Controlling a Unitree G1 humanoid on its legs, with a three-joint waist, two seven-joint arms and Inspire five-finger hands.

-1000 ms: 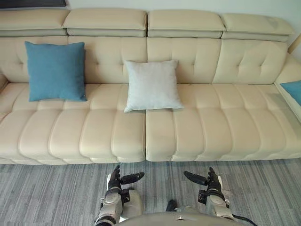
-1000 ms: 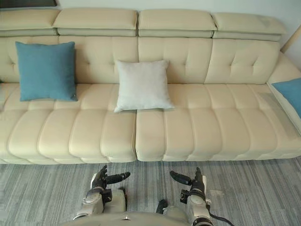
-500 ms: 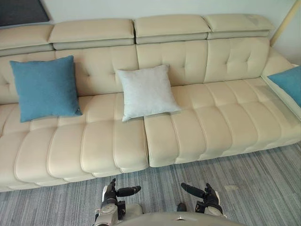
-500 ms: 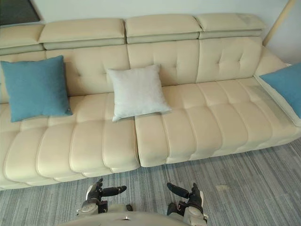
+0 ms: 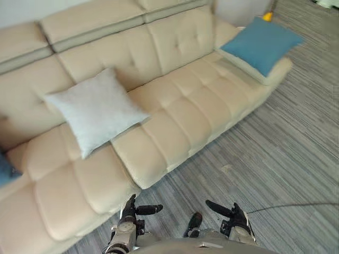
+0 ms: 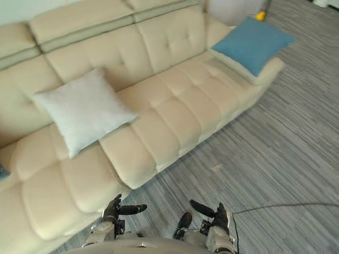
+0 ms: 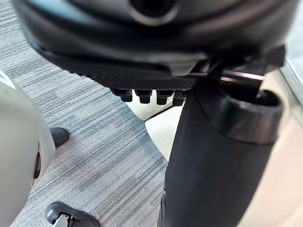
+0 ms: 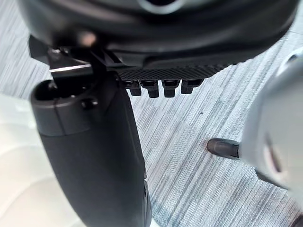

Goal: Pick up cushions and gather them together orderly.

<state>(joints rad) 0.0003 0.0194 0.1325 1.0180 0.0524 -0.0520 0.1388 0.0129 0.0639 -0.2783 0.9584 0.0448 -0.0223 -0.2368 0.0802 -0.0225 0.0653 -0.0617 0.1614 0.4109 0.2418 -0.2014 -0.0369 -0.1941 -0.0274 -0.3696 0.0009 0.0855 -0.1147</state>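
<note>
On the sofa, the white cushion and blue cushion are set well apart. Left hand and right hand are held slack (empty). Each should be approached squarely, 1 at a time.

Cream leather sofa runs diagonally from the lower left to the upper right of the frame, with a button-tufted backrest, padded headrests along its top, and a seat in quilted segments with a seam between two seat blocks near frame centre. Floor is grey carpet with a fine stripe pattern, covering the lower right half. Sliver of pale wall at upper left behind the sofa; lighting is soft and even.
</note>
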